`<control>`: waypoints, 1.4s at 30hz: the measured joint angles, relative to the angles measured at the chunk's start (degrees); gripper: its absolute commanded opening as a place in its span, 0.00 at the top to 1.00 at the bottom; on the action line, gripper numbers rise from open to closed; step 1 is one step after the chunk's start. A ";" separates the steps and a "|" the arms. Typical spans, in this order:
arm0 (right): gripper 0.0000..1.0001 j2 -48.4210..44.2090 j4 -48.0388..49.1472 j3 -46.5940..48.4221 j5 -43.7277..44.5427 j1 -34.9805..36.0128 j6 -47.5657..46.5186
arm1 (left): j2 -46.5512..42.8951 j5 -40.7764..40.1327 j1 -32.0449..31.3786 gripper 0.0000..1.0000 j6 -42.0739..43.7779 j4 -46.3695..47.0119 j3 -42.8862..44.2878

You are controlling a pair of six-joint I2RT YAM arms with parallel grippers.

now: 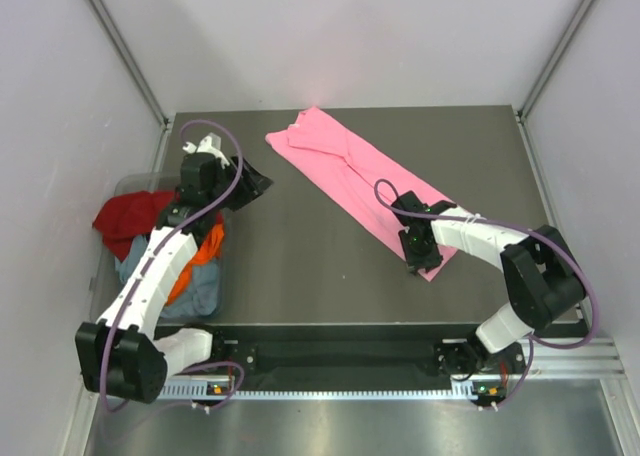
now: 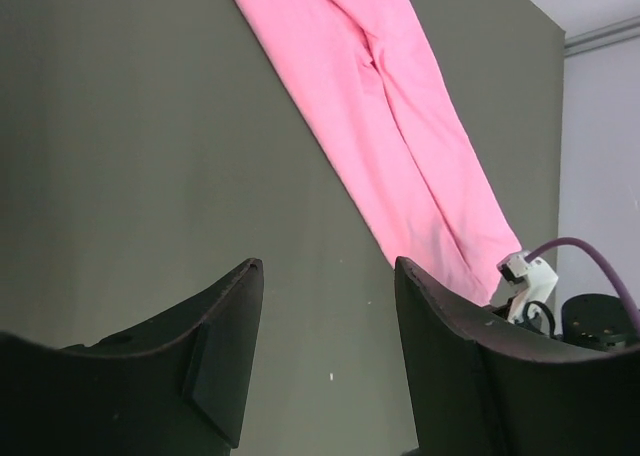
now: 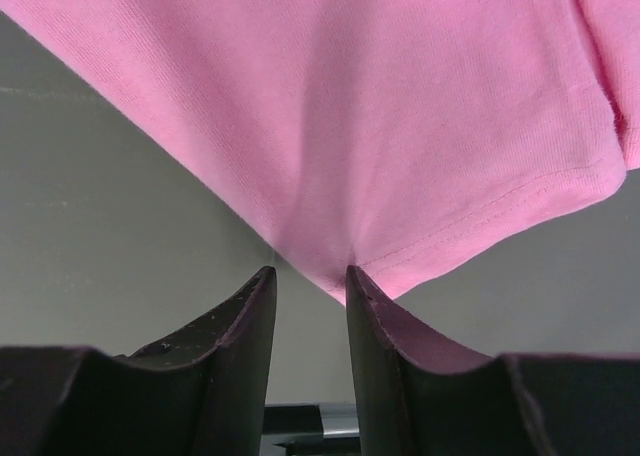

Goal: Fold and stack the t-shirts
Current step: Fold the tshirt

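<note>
Right hand (image 3: 309, 270) about to nip pink t-shirt (image 3: 400, 126) hem, left hand (image 2: 327, 262) spread wide above table (image 2: 120, 156)

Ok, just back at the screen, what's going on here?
The right gripper is open at the near corner of the pink t-shirt, which lies as a long folded strip diagonally on the table. The left gripper hangs open over bare table, holding nothing. The dark red, orange and grey-blue shirts sit heaped at the left.
</note>
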 measured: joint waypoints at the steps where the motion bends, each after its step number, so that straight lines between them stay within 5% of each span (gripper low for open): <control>1: 0.66 0.00 0.11 -0.02 -0.02 0.00 0.00 | -0.85 -0.44 0.00 0.40 0.66 -0.02 -0.52; 12: 0.72 0.50 0.57 -1.09 0.59 0.00 0.02 | -2.32 -4.31 0.00 0.41 3.98 -1.90 -2.99; 19: 1.00 0.63 0.28 -1.09 2.19 0.00 -0.15 | -2.62 -6.08 0.00 0.40 5.09 -2.27 -3.02; 31: 1.00 -0.02 0.57 -1.51 1.20 5.35 1.95 | -1.77 -11.54 0.96 0.39 6.01 -3.39 -2.54; 42: 1.00 0.11 1.49 -1.22 0.09 15.17 8.63 | 14.78 -6.49 1.49 0.45 1.46 3.76 3.26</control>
